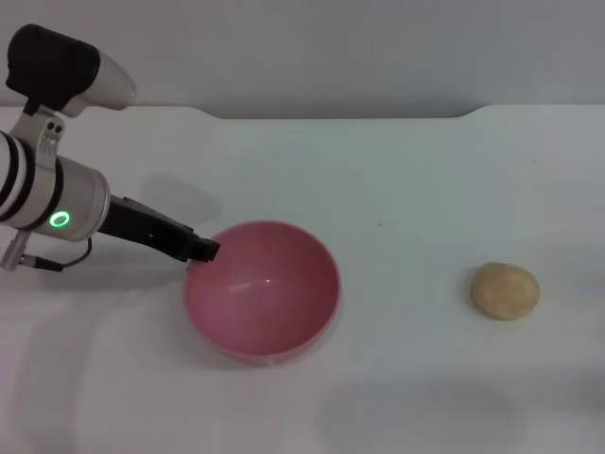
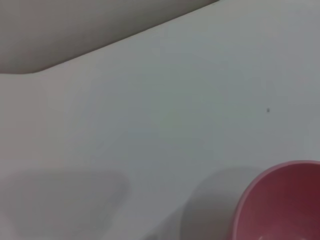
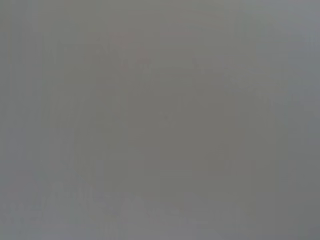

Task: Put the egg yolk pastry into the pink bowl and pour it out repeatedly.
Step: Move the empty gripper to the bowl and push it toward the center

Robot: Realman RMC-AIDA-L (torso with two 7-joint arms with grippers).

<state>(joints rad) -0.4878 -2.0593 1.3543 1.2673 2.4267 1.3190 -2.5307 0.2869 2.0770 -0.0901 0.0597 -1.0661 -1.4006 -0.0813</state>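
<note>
Where the white bench (image 1: 397,170) spreads out plain and matte to a pale back wall, there is one pink bowl (image 1: 262,290) and one egg yolk pastry (image 1: 506,290), well apart, the bowl upright and the pastry lying bare to the bowl's right. The left pincer (image 1: 203,250) reaches in from the left, its dark tip at the bowl's far-left rim; whether it grips I cannot tell. The left wrist view catches only the bowl's edge (image 2: 280,205); the right wrist view is blank grey
</note>
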